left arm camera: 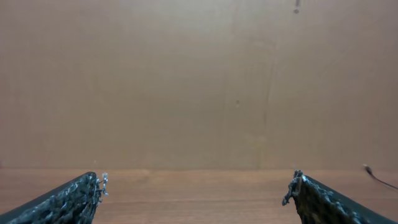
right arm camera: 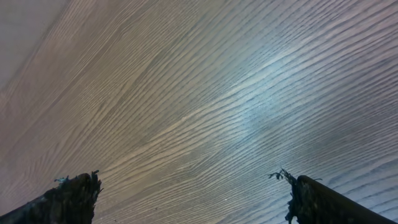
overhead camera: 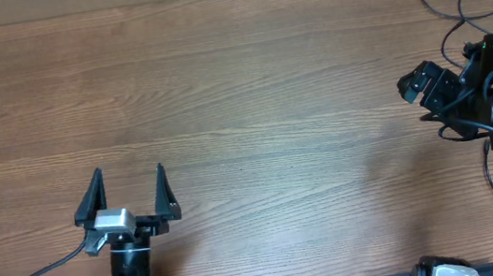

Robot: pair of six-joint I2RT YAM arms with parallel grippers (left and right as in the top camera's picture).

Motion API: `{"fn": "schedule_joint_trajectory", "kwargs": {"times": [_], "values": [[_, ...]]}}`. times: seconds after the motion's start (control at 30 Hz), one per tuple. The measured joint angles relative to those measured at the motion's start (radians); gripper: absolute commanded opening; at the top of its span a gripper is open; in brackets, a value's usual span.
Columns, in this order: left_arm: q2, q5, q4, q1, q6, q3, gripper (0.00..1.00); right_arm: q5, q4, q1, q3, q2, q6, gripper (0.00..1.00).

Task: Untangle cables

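While the left pincer (overhead camera: 129,175) is raised well above the left side of the bench (overhead camera: 249,81), its two fingers stand spread as wide as they go. Nothing is between them. Its wrist view shows bare wood, a plain wall and a dark cord end at the right edge beyond the two dark fingertips. The middle of the bench shows only wood grain.

Far to the right, the right pincer (overhead camera: 417,79) hangs at the bench's right edge, tilted and pointing toward the left. It is also fully open and grips nothing, and its wrist view shows bare wood between the two fingers.

The cables (overhead camera: 452,1) lie in the top right corner, well apart from the left pincer. They are thin black cords in loose curves, with two small plug ends toward the far edge. They run down beside and under the right arm, just right of its pincer. I cannot tell whether any cord touches the arm.
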Motion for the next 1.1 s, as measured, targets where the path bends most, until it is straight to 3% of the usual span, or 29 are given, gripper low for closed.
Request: {"fn": "schedule_joint_trajectory", "kwargs": {"times": [0.2, 0.37, 0.53, 1.1], "values": [[-0.007, 0.023, 0.115, 0.038, 0.000, -0.090, 1.00, 0.000, 0.000, 0.000, 0.000, 0.000, 0.000, 1.00], [-0.008, 0.061, 0.036, 0.079, 0.000, -0.124, 1.00, 0.000, 0.000, 0.000, 0.000, 0.000, 0.000, 1.00], [-0.011, 0.071, -0.193, 0.124, 0.002, -0.126, 1.00, 0.000, 0.000, 0.000, 0.000, 0.000, 0.000, 1.00], [-0.011, 0.093, -0.196, 0.128, 0.097, -0.126, 1.00, 0.000, 0.000, 0.000, 0.000, 0.000, 0.000, 1.00]]}}
